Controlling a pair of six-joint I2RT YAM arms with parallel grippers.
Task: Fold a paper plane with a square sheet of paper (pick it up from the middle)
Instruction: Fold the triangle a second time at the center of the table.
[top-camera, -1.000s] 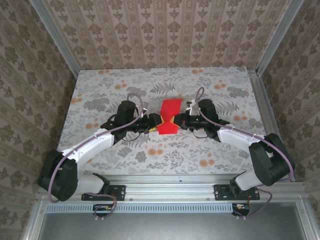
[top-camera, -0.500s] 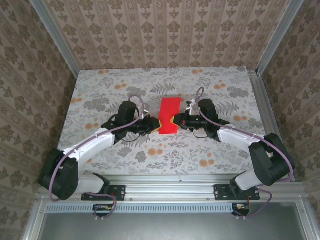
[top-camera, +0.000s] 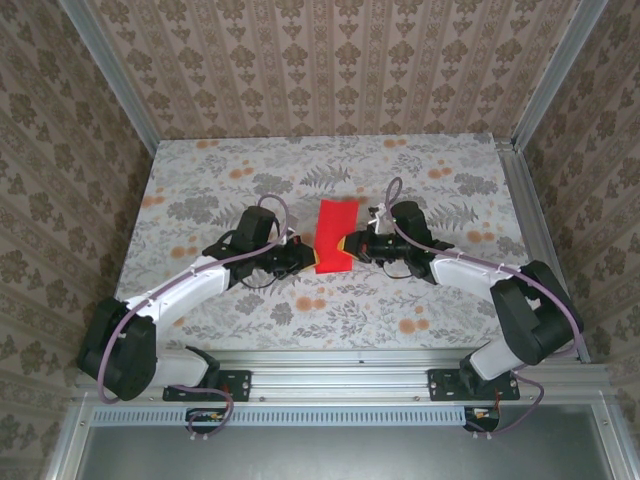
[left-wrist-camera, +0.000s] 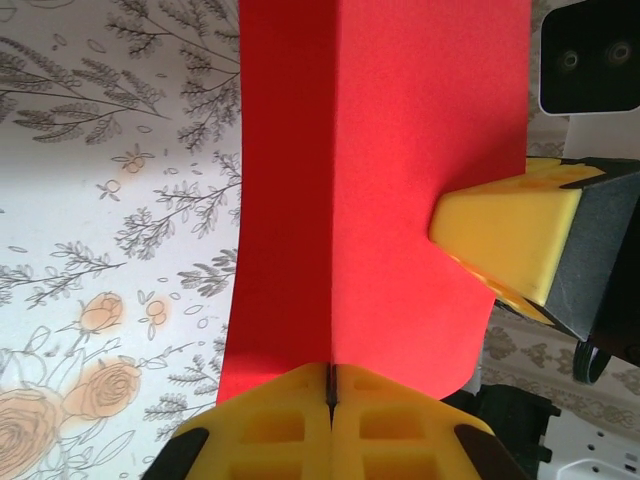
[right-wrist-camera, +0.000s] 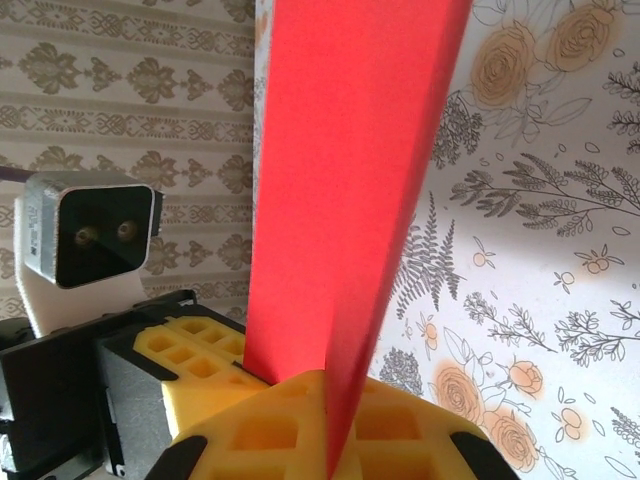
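1. Closing in over the last second, the left end effector (top-camera: 306, 256) goes from spread to pressed together on the sheet (top-camera: 335, 235). From above, the red paper now reads as about as wide a strip as it did.
2. Both end effectors meet at the middle of the tabletop (top-camera: 200, 170), the sheet caught between them, left arm on one side and right end effector (top-camera: 349, 246) on the other.
3. On the left wrist camera, the yellow pads (left-wrist-camera: 380, 425) are shut tight on the near edge of the sheet (left-wrist-camera: 380, 180), right where a straight crease line runs up the paper. The right end effector (left-wrist-camera: 500, 240) bites the opposite edge.
4. On the right wrist camera, the right end effector (right-wrist-camera: 330, 400) is pressed together on the sheet (right-wrist-camera: 340, 150), seen with a broad face towards the camera. The left end effector (right-wrist-camera: 200, 360) sits just beside it.
5. Whether the paper's lower edge touches the tabletop cannot be told.
6. The step in hand looks like setting the centre fold, an early stage with the nose and wing folds not yet made.
7. To do it well, both grips should stay on the crease line so the two halves stay matched. Any pull between the arms should be gentle and in line with the fold, since thin paper tears or skews under a twist.
8. A slip at either pinch would let the halves spring apart.
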